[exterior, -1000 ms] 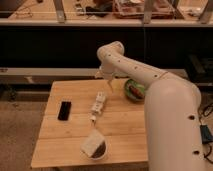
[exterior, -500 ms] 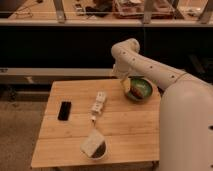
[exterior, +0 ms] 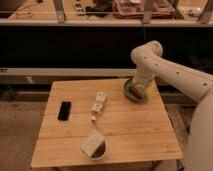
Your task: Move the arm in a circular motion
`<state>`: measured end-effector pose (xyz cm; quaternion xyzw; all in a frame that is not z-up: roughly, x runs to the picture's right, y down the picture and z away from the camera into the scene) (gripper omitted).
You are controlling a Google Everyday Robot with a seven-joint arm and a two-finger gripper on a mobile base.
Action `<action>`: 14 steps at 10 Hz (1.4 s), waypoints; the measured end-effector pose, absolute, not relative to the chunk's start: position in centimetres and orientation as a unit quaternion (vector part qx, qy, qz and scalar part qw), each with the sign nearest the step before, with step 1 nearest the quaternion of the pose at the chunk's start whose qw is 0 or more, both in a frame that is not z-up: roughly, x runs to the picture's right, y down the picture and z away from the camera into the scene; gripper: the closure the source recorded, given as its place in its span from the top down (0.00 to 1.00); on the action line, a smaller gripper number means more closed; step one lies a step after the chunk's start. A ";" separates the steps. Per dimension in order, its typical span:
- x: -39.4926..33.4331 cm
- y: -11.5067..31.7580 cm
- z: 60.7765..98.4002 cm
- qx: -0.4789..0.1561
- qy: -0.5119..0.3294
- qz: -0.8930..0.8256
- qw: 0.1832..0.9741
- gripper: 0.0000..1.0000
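The arm [exterior: 170,75] is thick, white and tubular, reaching in from the right edge of the camera view. Its rounded joint [exterior: 147,54] sits above the table's far right corner, and the last segment points down from there. The gripper [exterior: 139,85] hangs at the end of that segment, just over a green bowl [exterior: 134,93] near the table's right rear edge. The arm's own body hides much of the gripper.
On the wooden table [exterior: 125,130] lie a black phone [exterior: 64,110] at the left, a white power strip [exterior: 98,104] in the middle, and a white bowl [exterior: 94,146] holding a pale item near the front edge. A dark shelf runs behind the table.
The arm has swung rightward, from above the power strip at mid-table to the right rear corner over the green bowl. The table objects have not moved.
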<state>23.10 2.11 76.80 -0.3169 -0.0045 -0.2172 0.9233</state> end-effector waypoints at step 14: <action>-7.6 10.2 73.3 -0.248 -0.290 -0.360 0.851 0.80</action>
